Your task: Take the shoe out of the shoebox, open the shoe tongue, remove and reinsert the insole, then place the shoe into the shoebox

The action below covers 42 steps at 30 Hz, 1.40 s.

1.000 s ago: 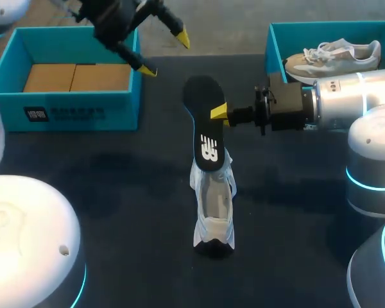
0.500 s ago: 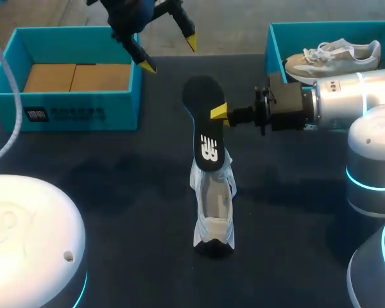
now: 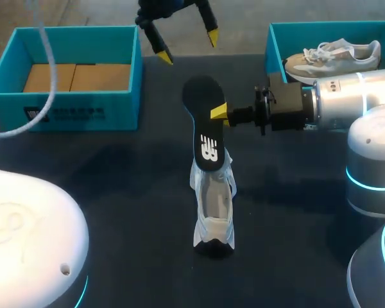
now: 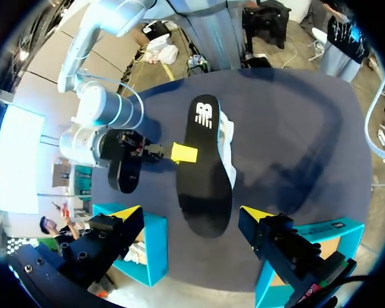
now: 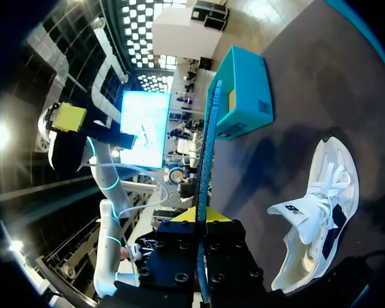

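Dark tabletop (image 3: pixel 115 192): your right fingers (image 3: pixel 219 113) pinch the insole (image 3: pixel 205 125) by its edge, long axis in line with the shoe (image 3: pixel 213 212) beneath; left fingers (image 3: pixel 212 37) spread, empty, past its far end.

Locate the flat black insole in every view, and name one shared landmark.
Head view: flat black insole mid-table, over the white shoe.
Left wrist view: ahead of the open left gripper, above the shoe.
Right wrist view: edge-on in the right gripper.
Landmark: the white shoe.
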Motion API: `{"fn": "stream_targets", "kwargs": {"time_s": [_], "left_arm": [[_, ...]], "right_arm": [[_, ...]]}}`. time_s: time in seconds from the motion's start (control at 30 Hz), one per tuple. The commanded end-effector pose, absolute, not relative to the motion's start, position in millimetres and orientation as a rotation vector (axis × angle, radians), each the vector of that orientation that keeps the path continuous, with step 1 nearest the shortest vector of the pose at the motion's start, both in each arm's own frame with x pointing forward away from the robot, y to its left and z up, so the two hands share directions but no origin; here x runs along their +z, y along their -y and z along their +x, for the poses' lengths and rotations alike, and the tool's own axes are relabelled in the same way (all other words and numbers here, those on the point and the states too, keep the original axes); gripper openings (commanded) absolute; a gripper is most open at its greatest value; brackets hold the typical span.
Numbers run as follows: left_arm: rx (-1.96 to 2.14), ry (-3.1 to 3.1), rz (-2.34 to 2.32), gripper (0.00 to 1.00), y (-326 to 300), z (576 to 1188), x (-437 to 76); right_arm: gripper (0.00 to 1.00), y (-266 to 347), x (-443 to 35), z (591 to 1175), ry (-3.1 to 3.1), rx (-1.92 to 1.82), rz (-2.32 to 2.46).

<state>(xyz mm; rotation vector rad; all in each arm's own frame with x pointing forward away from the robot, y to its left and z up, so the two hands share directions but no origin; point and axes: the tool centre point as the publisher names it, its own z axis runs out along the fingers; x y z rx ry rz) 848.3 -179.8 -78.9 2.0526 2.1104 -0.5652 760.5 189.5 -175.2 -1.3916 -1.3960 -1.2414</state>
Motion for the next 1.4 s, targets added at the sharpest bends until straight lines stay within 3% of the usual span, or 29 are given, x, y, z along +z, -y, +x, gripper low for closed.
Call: {"fn": "stream_targets", "kwargs": {"time_s": [0.03,1.4], "left_arm": [[-0.407,-2.216,2.210,1.00,192,856,-79],[-0.265,-2.341,2.303,1.00,202,852,-95]], "right_arm": [[0.00,-191,-175,760,1.396,-1.242,-1.393],[0.00,-191,-175,760,1.396,-1.242,-1.393]]}}
